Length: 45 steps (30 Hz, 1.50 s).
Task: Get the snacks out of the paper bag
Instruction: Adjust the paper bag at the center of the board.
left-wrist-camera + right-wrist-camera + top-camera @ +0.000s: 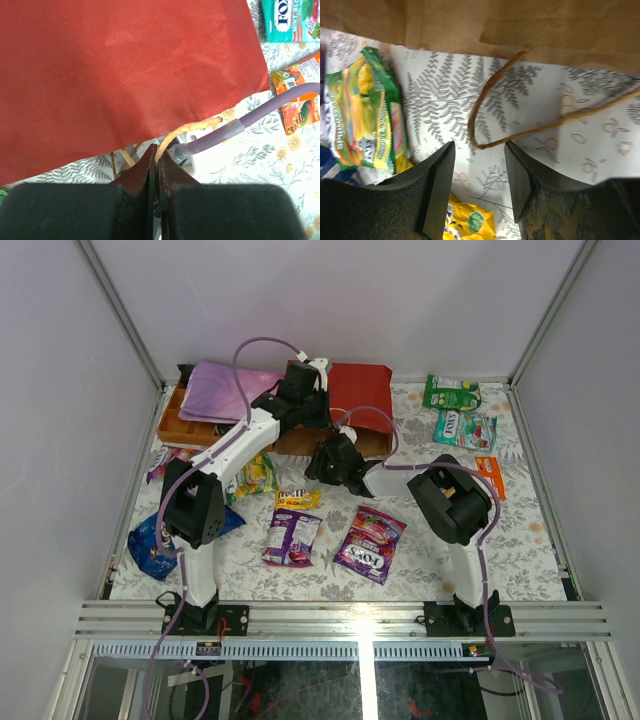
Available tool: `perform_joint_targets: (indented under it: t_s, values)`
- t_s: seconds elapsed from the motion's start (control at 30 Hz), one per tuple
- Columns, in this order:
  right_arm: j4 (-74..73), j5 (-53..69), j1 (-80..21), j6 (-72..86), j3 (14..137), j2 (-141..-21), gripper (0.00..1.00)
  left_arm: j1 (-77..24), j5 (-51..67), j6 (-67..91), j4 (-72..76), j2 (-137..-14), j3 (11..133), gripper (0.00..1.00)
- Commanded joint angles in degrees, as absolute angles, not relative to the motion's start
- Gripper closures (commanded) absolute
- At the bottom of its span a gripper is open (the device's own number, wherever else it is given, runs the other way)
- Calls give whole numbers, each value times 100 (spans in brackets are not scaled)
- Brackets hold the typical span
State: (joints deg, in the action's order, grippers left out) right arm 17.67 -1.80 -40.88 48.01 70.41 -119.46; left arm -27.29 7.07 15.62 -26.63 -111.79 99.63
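top external: red paper bag (362,392) lies flat at the far side of the desk (520,560), its left edge by the orange wooden tray (185,430). pink-purple folded cloth (222,390) on the tray, left of the bag.

packets seen on the desk outside the bag:
- right of the bag: green packet (450,392), fox's mint packet (464,428), orange packet (490,476).
- nearer than the bag: yellow m&m's packet (298,499), purple packet (292,537), pink fox's packet (370,543).
- near-left of the bag: green-yellow packet (256,475); blue doritos bag (150,545) well apart from the bag, at the desk's left edge.

left wrist: left hand (157,167) pinched fully together on the bag's cord handle (195,127), just below the bag's red edge. the handle arcs up out of the fingers toward the bag. purple cable (272,105) runs just beside the handle.

right wrist: right hand (479,150) parted, nothing between its fingers, just near of the bag's brown kraft paper. second cord handle (480,110) lies slack on the desk, its loop just ahead of the fingertips; cannot tell whether it touches them.
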Motion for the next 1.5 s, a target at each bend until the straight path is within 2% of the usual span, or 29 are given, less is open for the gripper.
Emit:
perform_joint_targets:
  t_s: [0.0,0.27,0.5,0.67,0.9,0.97,1.03,1.1,1.27,1.47]
  values:
    - [787,-1163,-4104,3965,7096,-11755,49,-2738,698,1510,-2522,-11110,10123,100]
    - [978,-1526,-4112,3550,7054,-11630,64,-2733,705,1521,-2526,-11140,10141,100]
    - [1263,-1576,-4113,3370,7014,-11574,99,-2733,649,1482,-2601,-11161,10212,100]
    - [1398,-1581,-4182,3316,6669,-11199,100,-2719,589,1446,-2674,-11209,10315,98]
    - [1226,-1581,-4595,3019,6090,-10200,100,-2634,534,1409,-2936,-11425,10863,65]
    - [1095,-1596,-4664,2926,6050,-9919,100,-2610,485,1389,-3104,-11468,11179,46]
    - [925,-1589,-4697,2807,6118,-9675,100,-2590,469,1380,-3206,-11421,11418,18]
    - [759,-1572,-4702,2672,6262,-9482,100,-2561,497,1380,-3254,-11238,11573,1]
    - [458,-1639,-4702,2296,6744,-9262,100,-2373,442,1420,-3297,-10495,11543,0]
    - [291,-1981,-4702,1805,7393,-9373,100,-1987,95,1551,-3000,-9247,10641,0]
